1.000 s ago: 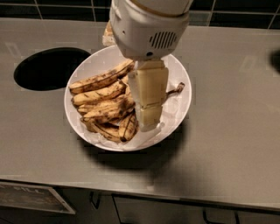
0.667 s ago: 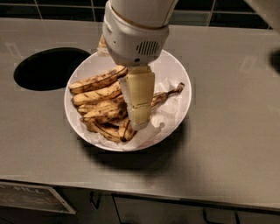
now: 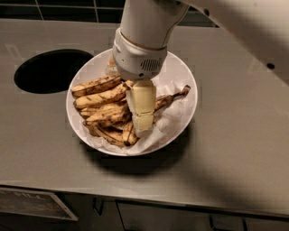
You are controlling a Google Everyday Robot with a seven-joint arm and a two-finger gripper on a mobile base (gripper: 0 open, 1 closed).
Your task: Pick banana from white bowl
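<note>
Several brown-speckled bananas [image 3: 97, 85] lie heaped in the white bowl [image 3: 183, 72], mostly on its left half, stacked roughly side by side with their ends pointing out toward the rim. One more banana, the long-stemmed banana [image 3: 174, 96], stretches to the right, its dark stem reaching over the crumpled white paper [image 3: 169, 117] that lines the bowl.

From where I stand, the gripper [image 3: 142, 128] comes straight down into the middle of the bowl — a pale cream block hanging from the rounded white wrist housing [image 3: 140, 58]. Its tip sits down among the fruit, right against the inner ends of the heaped bananas and across the near end of the long-stemmed banana. It is open, not clamped on anything, though from this side it shows as a single slab.

The bowl sits on a grey metal countertop [image 3: 239, 149]. A dark round hole [image 3: 49, 70] is cut into the counter just to the bowl's left — its right edge overlapped by the bowl's rim. Dark tiles [image 3: 67, 9] run along the back edge, and a slanted label plate [image 3: 31, 203] shows below the counter's front lip.
</note>
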